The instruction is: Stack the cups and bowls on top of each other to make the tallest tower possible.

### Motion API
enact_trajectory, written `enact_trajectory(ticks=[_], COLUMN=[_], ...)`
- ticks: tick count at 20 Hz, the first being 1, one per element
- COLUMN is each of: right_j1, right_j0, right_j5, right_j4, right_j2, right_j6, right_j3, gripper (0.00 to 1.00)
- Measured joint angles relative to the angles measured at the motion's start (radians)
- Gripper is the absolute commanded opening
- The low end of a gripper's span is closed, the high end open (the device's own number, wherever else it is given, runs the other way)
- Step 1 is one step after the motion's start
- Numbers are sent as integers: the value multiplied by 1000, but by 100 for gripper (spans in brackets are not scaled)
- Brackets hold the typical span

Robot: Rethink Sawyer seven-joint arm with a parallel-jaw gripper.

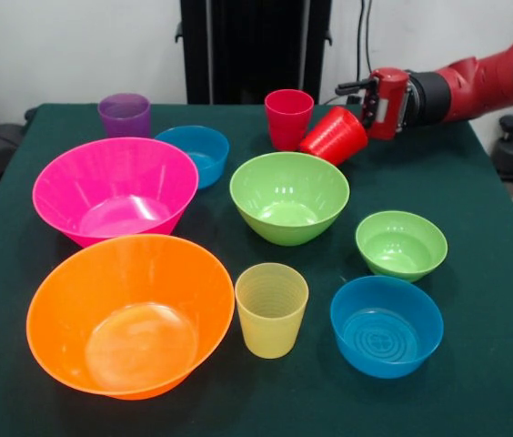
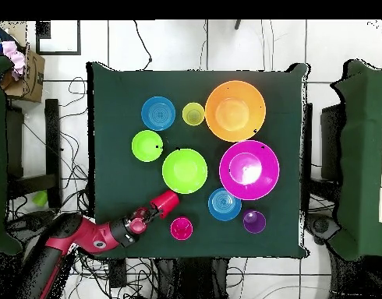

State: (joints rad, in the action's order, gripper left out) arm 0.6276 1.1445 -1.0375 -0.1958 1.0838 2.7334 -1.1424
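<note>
at the table's far edge, gripper (image 1: 366,102) clamps bright red cup (image 1: 334,136) tilted, mouth toward the arm.

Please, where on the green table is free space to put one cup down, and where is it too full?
Bare cloth lies along the table edge beyond the small green bowl and small blue bowl. It is crowded between the orange bowl, pink bowl, yellow cup and medium green bowl.

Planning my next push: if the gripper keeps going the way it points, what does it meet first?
The gripper holds the tilted bright red cup; straight on, that cup would probably meet the medium lime green bowl first.
</note>
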Motion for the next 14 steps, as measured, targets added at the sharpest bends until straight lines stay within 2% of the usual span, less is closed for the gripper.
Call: enact_trajectory(ticks=[14], right_j1=[-12], right_j0=[-6], right_j5=[0], right_j4=[0], right_j2=[0], right_j6=[0], right_j3=[0], gripper=[100])
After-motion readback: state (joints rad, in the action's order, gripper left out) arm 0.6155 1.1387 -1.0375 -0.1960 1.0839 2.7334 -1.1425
